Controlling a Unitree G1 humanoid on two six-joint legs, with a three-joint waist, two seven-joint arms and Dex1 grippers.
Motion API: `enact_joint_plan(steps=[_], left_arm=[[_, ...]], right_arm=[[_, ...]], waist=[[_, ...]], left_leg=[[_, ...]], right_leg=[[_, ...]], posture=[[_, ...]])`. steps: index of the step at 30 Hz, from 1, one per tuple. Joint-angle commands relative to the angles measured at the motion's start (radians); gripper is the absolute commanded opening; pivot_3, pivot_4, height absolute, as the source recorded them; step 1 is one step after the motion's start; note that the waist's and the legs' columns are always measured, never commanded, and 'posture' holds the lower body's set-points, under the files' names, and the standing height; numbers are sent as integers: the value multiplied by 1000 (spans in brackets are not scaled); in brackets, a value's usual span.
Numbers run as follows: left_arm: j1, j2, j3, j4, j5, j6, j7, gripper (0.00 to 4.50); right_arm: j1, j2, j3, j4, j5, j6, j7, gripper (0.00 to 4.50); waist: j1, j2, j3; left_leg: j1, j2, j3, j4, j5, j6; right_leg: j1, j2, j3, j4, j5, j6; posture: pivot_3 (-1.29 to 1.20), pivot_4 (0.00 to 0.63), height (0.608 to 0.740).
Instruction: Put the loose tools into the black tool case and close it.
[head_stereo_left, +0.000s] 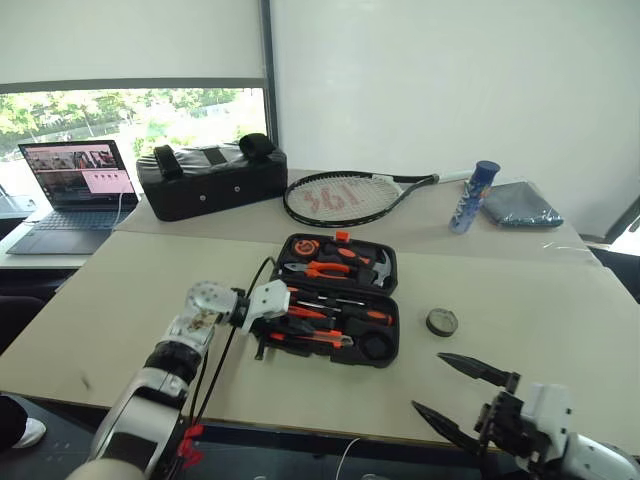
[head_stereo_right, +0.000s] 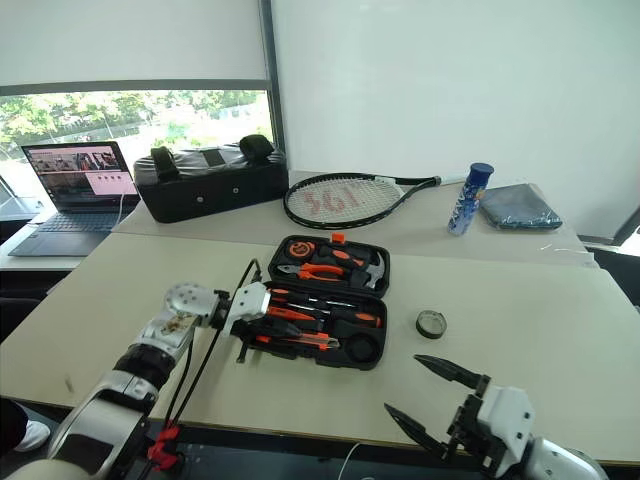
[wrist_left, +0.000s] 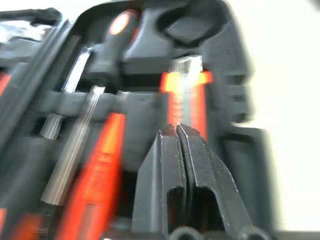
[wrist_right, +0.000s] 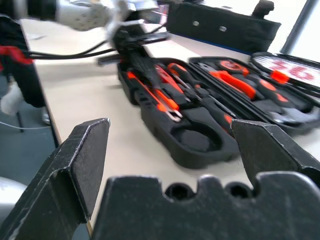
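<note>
The black tool case lies open flat in the middle of the table. Its near half holds black-and-orange screwdrivers and an orange utility knife, while pliers and a hammer sit in the far half. My left gripper hovers over the left end of the near half, shut with nothing between its fingers; its tips point at the knife. A small round dark tape roll lies loose on the table right of the case. My right gripper stands wide open near the table's front right edge, holding nothing.
At the back of the table stand a black padded bag, a tennis racket, a blue can and a folded grey-blue cloth. A laptop sits on a side desk at far left.
</note>
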Motion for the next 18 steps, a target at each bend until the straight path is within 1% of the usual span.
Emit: enact_joint_plan(steps=[1, 2, 4, 5, 6, 7, 8, 10, 12, 14, 16, 17, 18], left_arm=[[58, 85, 130, -176, -162, 142, -30, 605], [95, 123, 159, -206, -173, 153, -25, 754], [165, 186, 219, -249, -212, 184, -24, 1538], [190, 206, 238, -265, -222, 190, -21, 1869], [217, 227, 265, -274, -237, 201, -14, 2296], [239, 242, 292, -276, -246, 201, -3, 2567], [263, 257, 322, -276, -257, 208, 8, 3010], [316, 283, 363, -290, -277, 225, 13, 3746], [360, 293, 383, -320, -298, 242, 13, 4492], [385, 293, 392, -359, -319, 266, 16, 4492], [400, 280, 390, -417, -344, 288, 27, 4492], [402, 273, 389, -436, -350, 293, 34, 4492], [409, 273, 376, -459, -359, 310, 23, 4492]], right_arm=[[73, -13, -102, -29, 56, -5, 15, 4500], [104, -10, -127, -16, 65, -9, 22, 4500], [148, 1, -172, 27, 54, -39, 32, 4500], [159, 7, -187, 42, 59, -44, 35, 4500], [168, 11, -202, 68, 50, -55, 39, 4500], [170, 14, -214, 91, 44, -65, 39, 4500], [168, 17, -225, 117, 37, -73, 37, 4500], [150, 10, -232, 154, 17, -79, 31, 4500], [118, -5, -230, 167, 9, -63, 20, 4500], [67, -39, -222, 155, 11, -19, 9, 4500], [-32, -134, -193, 111, 40, 119, -3, 4500], [-70, -171, -182, 98, 47, 177, -12, 4500], [-131, -236, -155, 90, 40, 260, -13, 4500]], waist=[[-2, 0, 0], [-3, 0, 0], [-9, 1, 0], [-11, 0, 0], [-11, 1, 0], [-10, 0, 1], [-11, 0, 1], [-10, 0, 1], [-11, 0, 1], [-13, 1, 1], [-13, 1, 2], [-16, 1, 2], [-17, 2, 3]], left_leg=[[-2, 0, 0, 0, 0, 0], [-2, 0, 0, 0, 0, 0], [-3, 1, 0, 0, 0, 0], [-2, 1, 0, -1, -1, 0], [-1, 1, 0, -1, -1, 0], [-1, 1, 0, -1, -1, 0], [1, 1, 1, -1, -1, 0], [2, 1, 2, -1, -1, 0], [3, 1, 2, -1, -1, 0], [3, 1, 2, -1, -1, 0], [3, 1, 3, -1, -1, 0], [3, 1, 3, -1, -1, 0], [3, 1, 4, -1, -1, 0]], right_leg=[[-1, 0, 0, 0, 0, 0], [-2, 0, 0, 0, 0, 0], [-2, 0, 0, 0, 0, 0], [-2, 0, 0, 0, -1, -1], [-1, 0, 0, 0, -1, -1], [-1, -1, 0, 0, -1, -1], [0, -2, -1, -1, -1, -1], [2, -3, 0, -2, -1, 0], [2, -3, 0, -2, -3, -5], [2, -3, 0, -2, -5, -7], [2, -4, 0, -2, -4, -6], [2, -4, 0, -2, -3, -4], [2, -4, 1, -1, -1, -1]], posture=[[0, 150, 740], [0, 150, 740], [0, 150, 740], [0, 150, 740], [0, 150, 740], [0, 150, 740], [0, 150, 740], [0, 150, 740], [0, 150, 740], [0, 150, 740], [0, 150, 740], [0, 150, 740], [0, 150, 740]])
